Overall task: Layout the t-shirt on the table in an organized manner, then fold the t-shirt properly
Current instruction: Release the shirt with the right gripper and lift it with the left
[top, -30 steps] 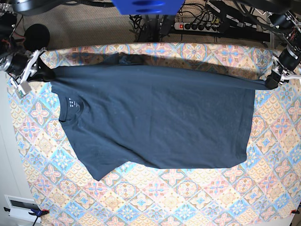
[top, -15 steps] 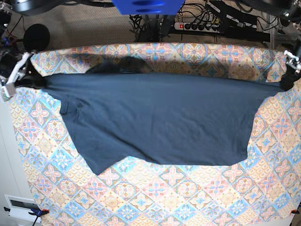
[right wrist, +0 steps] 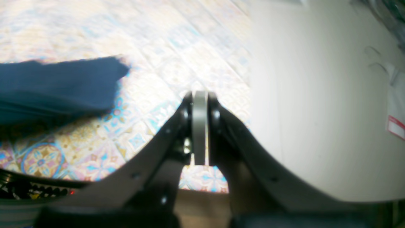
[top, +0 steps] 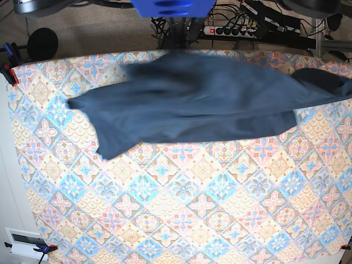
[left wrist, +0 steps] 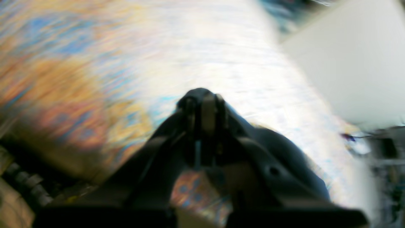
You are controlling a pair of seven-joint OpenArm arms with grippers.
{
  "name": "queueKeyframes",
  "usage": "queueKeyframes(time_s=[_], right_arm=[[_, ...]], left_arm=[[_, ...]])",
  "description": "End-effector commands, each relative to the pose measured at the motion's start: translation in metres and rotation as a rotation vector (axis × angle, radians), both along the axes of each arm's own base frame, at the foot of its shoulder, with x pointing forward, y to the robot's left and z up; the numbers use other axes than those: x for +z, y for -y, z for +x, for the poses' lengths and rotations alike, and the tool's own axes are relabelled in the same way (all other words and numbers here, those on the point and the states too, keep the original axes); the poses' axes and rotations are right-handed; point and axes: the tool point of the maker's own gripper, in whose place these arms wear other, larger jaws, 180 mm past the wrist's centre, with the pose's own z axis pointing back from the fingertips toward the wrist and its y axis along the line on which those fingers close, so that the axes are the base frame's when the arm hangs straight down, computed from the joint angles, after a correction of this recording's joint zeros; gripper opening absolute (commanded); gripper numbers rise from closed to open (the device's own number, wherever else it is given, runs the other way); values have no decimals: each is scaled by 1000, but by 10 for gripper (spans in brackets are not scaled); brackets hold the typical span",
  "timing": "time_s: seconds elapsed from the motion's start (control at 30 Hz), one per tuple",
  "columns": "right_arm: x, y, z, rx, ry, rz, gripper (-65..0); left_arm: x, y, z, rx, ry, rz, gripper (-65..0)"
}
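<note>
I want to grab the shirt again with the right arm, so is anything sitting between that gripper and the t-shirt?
Nothing visible does. In the right wrist view only bare patterned table lies between the right gripper, jaws together, and the t-shirt, which lies off to that view's left.

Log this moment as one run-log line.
t-shirt: blurred, bunched toward table far edge | right tool: shut, empty, shirt edge apart | left tool: looks shut, view blurred | fold: not begun

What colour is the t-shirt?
Plain dark navy blue; the t-shirt shows best in the base view.
</note>
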Motion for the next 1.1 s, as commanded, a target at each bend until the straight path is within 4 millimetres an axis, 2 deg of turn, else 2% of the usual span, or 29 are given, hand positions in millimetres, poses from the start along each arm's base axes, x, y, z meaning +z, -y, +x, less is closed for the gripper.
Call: queueKeyframes(time_s=[0.0, 0.2, 0.23, 0.3, 0.37, 0.43, 0.57, 0.6, 0.67, 0.77, 0.83, 0.93, 1.0, 1.07], right_arm=[[22, -6, 6, 40, 70, -25, -640], [27, -2, 3, 23, 87, -35, -642], [26, -3, 3, 26, 83, -31, -642], [7, -13, 6, 50, 51, 18, -642], [-19, -34, 15, 113, -5, 87, -640], [-44, -65, 29, 206, -46, 164, -639], [-77, -124, 49, 371, -104, 280, -639], [-91, -129, 53, 374, -149, 253, -639], [-108, -137, 61, 393, -208, 201, -639], [-122, -148, 65, 424, -258, 169, -639], [-129, -157, 64, 452, -284, 174, -639], [-130, -167, 68, 483, -280, 182, -639], [-123, -175, 78, 511, -249, 179, -639], [-122, -181, 82, 531, -244, 179, -639]], left_arm=[[15, 7, 6, -44, 39, 23, -650], [22, 5, 10, -61, 36, 52, -650], [22, 4, 10, -61, 36, 52, -650], [23, 4, 11, -61, 39, 52, -650], [28, 3, 14, -60, 63, 60, -650], [41, 0, 23, -59, 119, 85, -650], [62, -3, 35, -61, 200, 121, -650], [68, -2, 40, -73, 219, 129, -650], [74, 10, 61, -140, 250, 126, -650], [92, 30, 94, -247, 313, 142, -650], [114, 59, 130, -367, 410, 140, -650], [148, 118, 184, -554, 530, 154, -650], [154, 141, 225, -579, 518, 188, -650], [161, 159, 271, -579, 517, 144, -650]])
